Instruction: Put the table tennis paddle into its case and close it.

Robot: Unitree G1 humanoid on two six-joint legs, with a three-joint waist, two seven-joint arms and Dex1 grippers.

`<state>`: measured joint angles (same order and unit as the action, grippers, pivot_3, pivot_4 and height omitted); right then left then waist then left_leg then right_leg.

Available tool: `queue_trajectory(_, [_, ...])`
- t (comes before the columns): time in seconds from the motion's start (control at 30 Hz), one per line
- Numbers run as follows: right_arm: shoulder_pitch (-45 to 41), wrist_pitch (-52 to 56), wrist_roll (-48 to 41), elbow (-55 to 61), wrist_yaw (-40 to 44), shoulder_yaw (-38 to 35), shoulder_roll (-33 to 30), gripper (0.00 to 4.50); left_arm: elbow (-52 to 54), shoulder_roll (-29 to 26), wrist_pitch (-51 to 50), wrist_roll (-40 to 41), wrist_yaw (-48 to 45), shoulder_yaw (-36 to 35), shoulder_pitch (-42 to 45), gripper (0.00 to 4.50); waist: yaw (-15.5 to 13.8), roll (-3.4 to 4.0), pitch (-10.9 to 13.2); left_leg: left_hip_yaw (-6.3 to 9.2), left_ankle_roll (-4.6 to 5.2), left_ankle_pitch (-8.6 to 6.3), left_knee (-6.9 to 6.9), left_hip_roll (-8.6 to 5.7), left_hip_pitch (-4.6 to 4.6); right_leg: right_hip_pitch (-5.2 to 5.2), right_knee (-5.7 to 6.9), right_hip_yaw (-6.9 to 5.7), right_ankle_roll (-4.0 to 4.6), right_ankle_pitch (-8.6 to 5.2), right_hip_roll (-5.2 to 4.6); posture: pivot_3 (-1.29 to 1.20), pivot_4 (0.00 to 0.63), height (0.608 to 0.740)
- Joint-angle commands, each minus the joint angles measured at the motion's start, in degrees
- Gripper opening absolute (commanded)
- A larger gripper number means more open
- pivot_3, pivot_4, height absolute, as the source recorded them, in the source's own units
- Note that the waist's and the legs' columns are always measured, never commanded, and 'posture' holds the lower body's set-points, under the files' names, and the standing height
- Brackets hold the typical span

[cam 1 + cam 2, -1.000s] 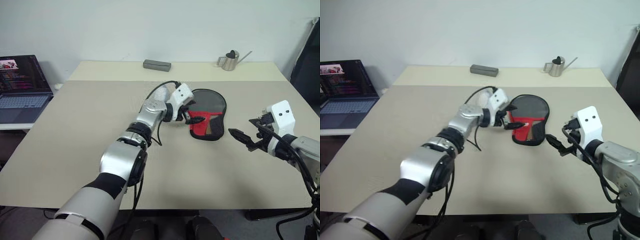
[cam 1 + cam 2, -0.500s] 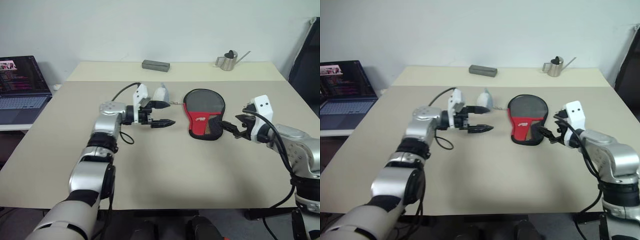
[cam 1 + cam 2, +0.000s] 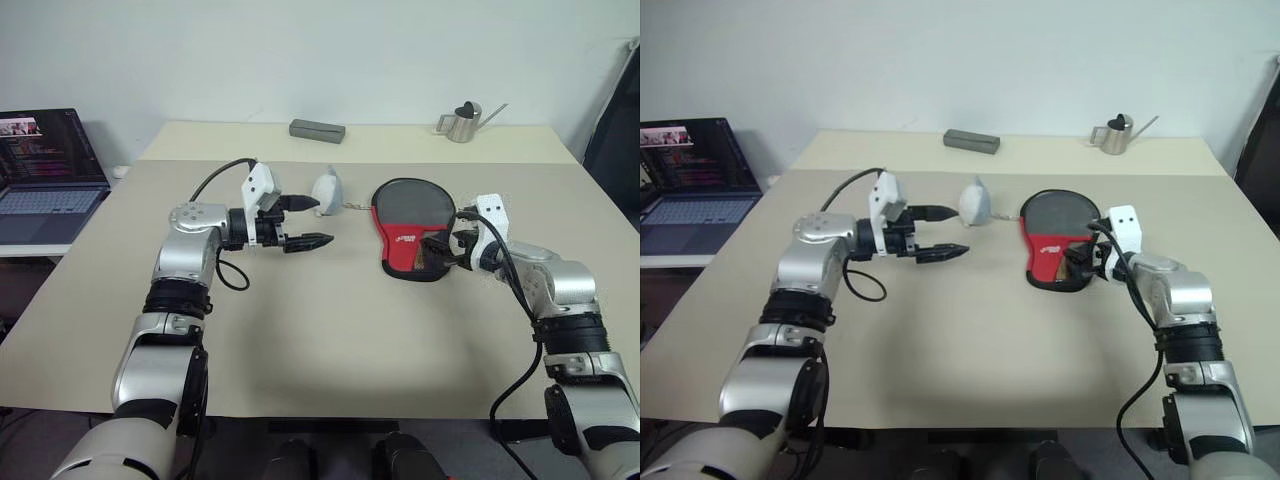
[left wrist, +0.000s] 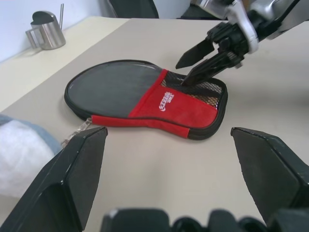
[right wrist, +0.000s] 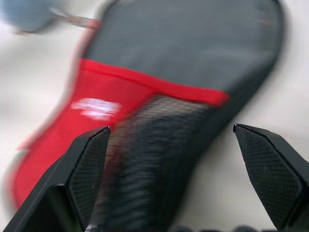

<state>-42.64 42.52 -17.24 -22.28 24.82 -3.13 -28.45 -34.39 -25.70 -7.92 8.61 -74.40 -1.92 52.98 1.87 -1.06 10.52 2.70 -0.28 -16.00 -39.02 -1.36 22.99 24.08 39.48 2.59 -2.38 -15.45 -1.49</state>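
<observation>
Left eye view: the case (image 3: pixel 410 226) lies right of centre on the bench (image 3: pixel 330 330), with a pale lump (image 3: pixel 327 190) just left of it. The left claw (image 3: pixel 308 222), fingers apart and empty, hovers at centre left. The right claw (image 3: pixel 445 252), also spread, sits at the case's mesh end. A laptop (image 3: pixel 45 170) is at far left, a can (image 3: pixel 462 122) upper right.

Left wrist view: the right claw (image 4: pixel 186 71) touches the mesh pocket.

Right wrist view: its fingers (image 5: pixel 87 166) straddle the case (image 5: pixel 183 87).
</observation>
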Motion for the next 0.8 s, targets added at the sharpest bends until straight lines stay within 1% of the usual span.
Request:
queue_trajectory(0.03, [-2.6,-3.6,1.8,-3.3,-0.2,-0.8,0.1,4.49,2.0,-1.0,0.3,1.3,0.5,0.2,0.8,4.50,0.0,0.00,0.0,0.00,0.00,0.00,0.00,0.00,0.00,0.00,0.01,0.00,0.00,0.00,0.00,0.00,0.150,0.740])
queue_trajectory(0.17, [-3.5,-3.5,1.5,-5.9,-0.1,-2.2,0.9,4.49,2.0,-1.2,0.4,1.6,0.7,0.5,0.7,4.50,0.2,0.00,0.0,0.00,0.00,0.00,0.00,0.02,0.00,0.01,0.02,0.01,0.00,0.00,0.00,0.00,0.150,0.740])
queue_trajectory(0.3, [-4.8,0.1,-0.9,-7.3,0.8,-4.9,2.3,4.49,1.7,-1.4,0.5,1.7,0.8,0.6,0.8,4.50,0.3,0.00,0.0,-0.01,0.00,0.00,0.00,0.02,-0.01,0.01,0.04,0.02,0.01,0.00,0.00,0.00,0.150,0.740])
queue_trajectory(0.47, [-5.7,1.1,-1.1,-9.1,0.1,-6.4,3.4,4.49,1.5,-1.5,0.7,1.7,1.0,0.6,0.8,4.50,0.3,0.00,0.0,0.01,0.00,0.00,0.00,0.01,0.00,0.01,0.04,-0.01,0.01,0.00,-0.20,0.00,0.150,0.740])
queue_trajectory(0.8, [-6.1,3.1,-1.1,-9.4,0.2,-7.0,4.9,4.49,1.2,-2.0,0.9,2.0,0.9,0.8,0.7,4.50,0.5,0.01,0.0,0.00,0.00,0.00,0.00,0.01,-0.01,0.01,0.05,0.00,0.01,0.00,-0.20,0.00,0.150,0.740])
